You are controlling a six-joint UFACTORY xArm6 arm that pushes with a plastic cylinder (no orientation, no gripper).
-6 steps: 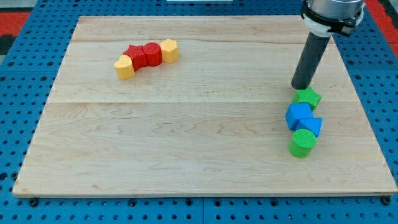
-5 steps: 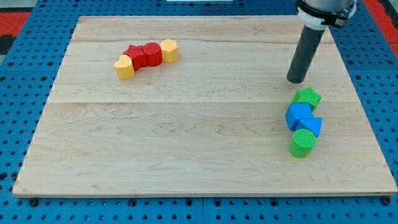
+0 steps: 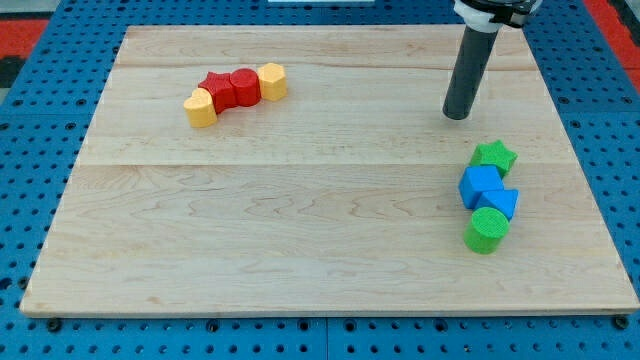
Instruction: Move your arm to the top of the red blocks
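Two red blocks sit side by side at the board's upper left: a red star-like block (image 3: 217,88) and a red cylinder (image 3: 245,85). A yellow block (image 3: 201,108) touches them on the left and another yellow block (image 3: 272,80) on the right, forming one slanted row. My tip (image 3: 456,116) is on the board at the upper right, far to the right of the red blocks and a little lower in the view than they are. It stands above and left of the green star (image 3: 494,157), clear of it.
At the right, below the green star, a cluster runs down: a blue cube (image 3: 481,185), a blue block (image 3: 501,203) and a green cylinder (image 3: 487,229). The wooden board (image 3: 300,250) lies on a blue pegboard.
My tip has slid up and to the left, away from the green star. No block has moved.
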